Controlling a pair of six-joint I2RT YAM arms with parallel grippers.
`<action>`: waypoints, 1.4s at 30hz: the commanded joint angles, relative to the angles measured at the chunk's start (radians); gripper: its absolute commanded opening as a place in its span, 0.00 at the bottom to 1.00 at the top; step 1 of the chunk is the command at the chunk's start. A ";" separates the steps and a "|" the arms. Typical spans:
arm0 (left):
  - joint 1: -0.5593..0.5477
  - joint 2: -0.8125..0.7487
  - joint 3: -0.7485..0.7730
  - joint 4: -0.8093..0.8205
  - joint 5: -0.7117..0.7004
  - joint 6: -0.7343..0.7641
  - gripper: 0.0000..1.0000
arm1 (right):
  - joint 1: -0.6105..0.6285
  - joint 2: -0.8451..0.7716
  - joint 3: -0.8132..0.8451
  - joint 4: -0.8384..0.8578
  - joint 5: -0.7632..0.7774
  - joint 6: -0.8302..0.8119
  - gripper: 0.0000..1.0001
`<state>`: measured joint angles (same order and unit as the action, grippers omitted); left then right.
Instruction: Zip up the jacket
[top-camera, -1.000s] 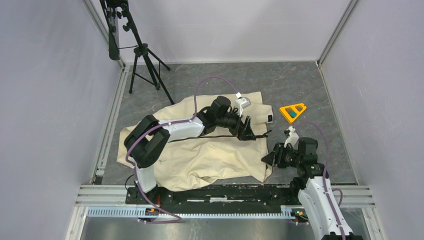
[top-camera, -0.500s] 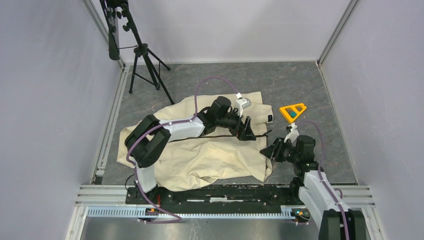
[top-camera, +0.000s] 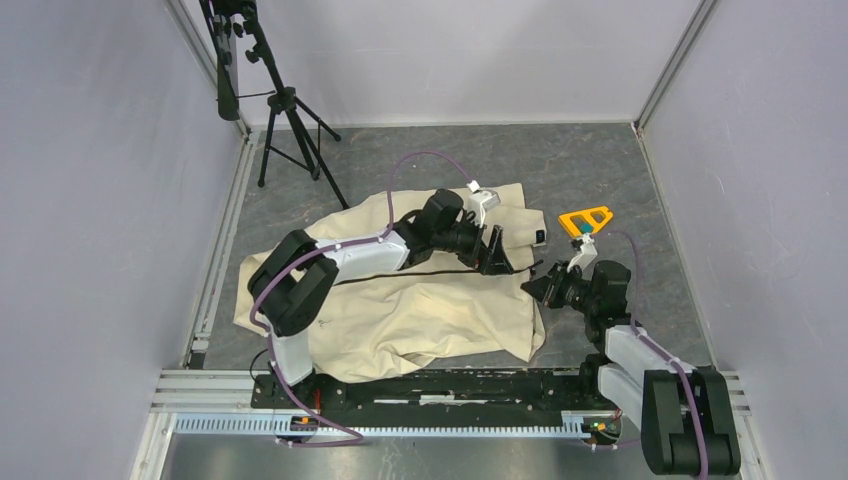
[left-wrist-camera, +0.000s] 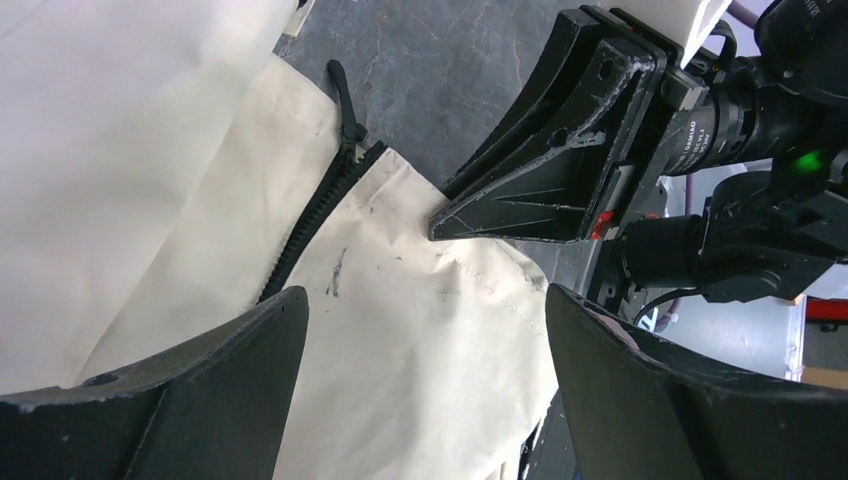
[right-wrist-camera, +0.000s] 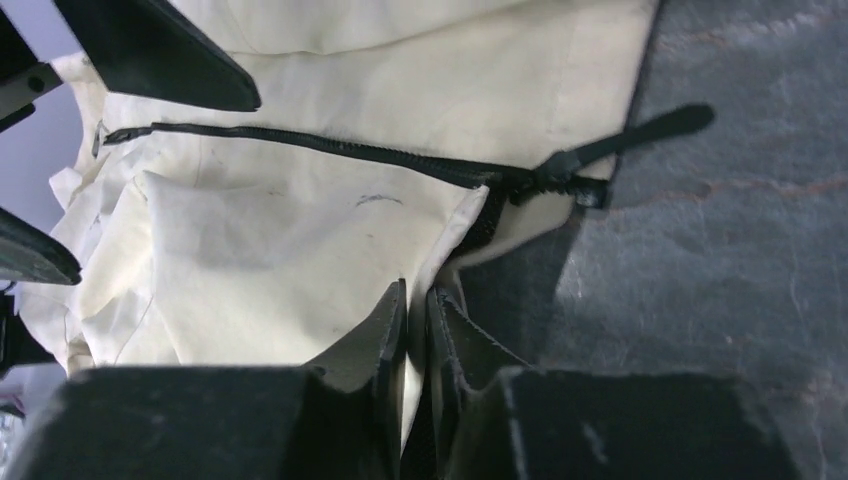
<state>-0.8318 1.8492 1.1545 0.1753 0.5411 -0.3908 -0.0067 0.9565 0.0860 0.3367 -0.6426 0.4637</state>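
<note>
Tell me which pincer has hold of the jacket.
The right pincer: its fingers are pinched shut on the jacket hem beside the end of the zipper. The left pincer is spread wide open above the fabric, gripping nothing.

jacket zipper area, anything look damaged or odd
No damage shows. The jacket lies wrinkled, with small dark smudges beside the zipper; its pull tab sticks out off the fabric onto the table. The right end effector pinches the jacket's edge.

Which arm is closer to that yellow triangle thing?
Right. The right arm ends just nearside of the yellow triangle; the left arm stretches over the jacket, ending farther off to the left.
</note>
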 joint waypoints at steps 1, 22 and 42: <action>0.000 -0.058 0.048 -0.019 0.004 -0.082 0.96 | 0.002 0.048 0.031 0.197 -0.130 -0.024 0.11; 0.023 0.223 0.409 -0.319 0.513 0.348 1.00 | 0.002 -0.094 0.025 0.287 -0.259 -0.040 0.00; 0.031 0.395 0.573 -0.250 0.615 0.219 1.00 | 0.003 -0.087 -0.012 0.333 -0.276 -0.017 0.00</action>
<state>-0.7830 2.2307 1.6985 -0.0998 1.0698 -0.1368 -0.0067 0.8616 0.0864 0.6018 -0.9024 0.4343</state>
